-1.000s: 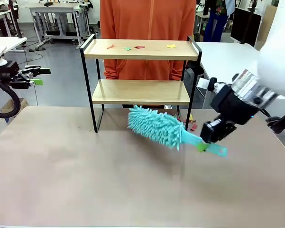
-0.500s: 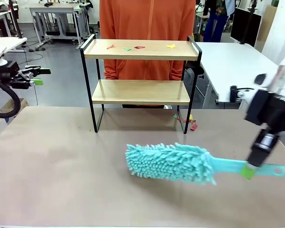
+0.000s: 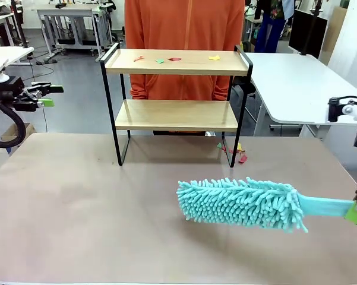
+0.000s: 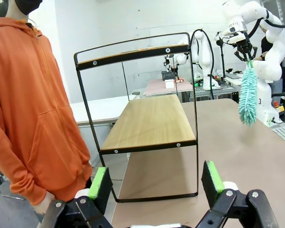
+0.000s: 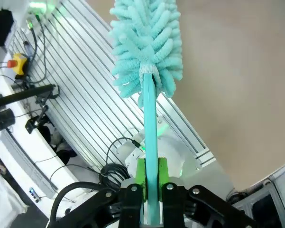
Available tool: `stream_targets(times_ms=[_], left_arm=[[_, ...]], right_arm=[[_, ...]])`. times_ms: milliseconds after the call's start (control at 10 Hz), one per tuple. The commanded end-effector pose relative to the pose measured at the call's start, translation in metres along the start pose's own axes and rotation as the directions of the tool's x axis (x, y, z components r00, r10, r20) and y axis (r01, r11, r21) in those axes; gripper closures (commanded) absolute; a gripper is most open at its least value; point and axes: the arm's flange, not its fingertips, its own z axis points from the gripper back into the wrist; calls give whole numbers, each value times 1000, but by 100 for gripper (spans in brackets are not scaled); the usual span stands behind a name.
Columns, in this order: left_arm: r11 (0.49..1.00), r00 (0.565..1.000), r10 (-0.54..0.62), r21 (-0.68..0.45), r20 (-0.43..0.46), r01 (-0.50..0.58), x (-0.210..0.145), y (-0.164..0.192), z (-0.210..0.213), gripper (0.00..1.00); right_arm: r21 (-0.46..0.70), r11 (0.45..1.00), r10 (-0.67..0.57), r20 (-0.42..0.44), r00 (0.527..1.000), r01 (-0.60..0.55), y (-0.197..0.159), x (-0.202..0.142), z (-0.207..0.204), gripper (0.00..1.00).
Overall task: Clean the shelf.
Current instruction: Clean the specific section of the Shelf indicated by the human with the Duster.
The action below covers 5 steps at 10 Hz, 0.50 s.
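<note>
The shelf (image 3: 166, 116) stands on the desk (image 3: 95, 214) with a person (image 3: 184, 29) in orange close behind it. Its top board (image 3: 190, 65) carries a loose row of small coloured paper scraps (image 3: 175, 59), and the lower board (image 3: 196, 113) shows only wood. A few fallen scraps (image 3: 237, 152) lie on the desk beside the shelf's right leg. The right fingers (image 5: 140, 172) are clamped tight on the flat handle of a teal duster (image 3: 240, 203). Its fluffy head hangs in front of the shelf, lower than both boards and off toward its right side. It looks clear of the desk, though that is hard to judge. The left fingers (image 4: 98, 183) stand wide with nothing between them, well off the shelf's left end and facing it. The step in hand seems to be carrying the duster up to the top board. To do it well, raise the head above the shelf's side rail before going in. Lay it flat along the wood, then sweep lengthwise with light pressure. The rack looks light, so a hard push could shove it toward the person.
</note>
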Motion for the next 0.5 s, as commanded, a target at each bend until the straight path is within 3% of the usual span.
stream_targets(times_ms=[0,400], left_arm=[[1000,1000,-11,-8,-17,10,2,-3,-1,0],[1000,1000,-11,-8,-17,10,2,-3,-1,0]], right_arm=[[-10,1000,15,-19,1000,-15,3,2,-3,87],[-10,1000,15,-19,1000,-15,3,2,-3,87]])
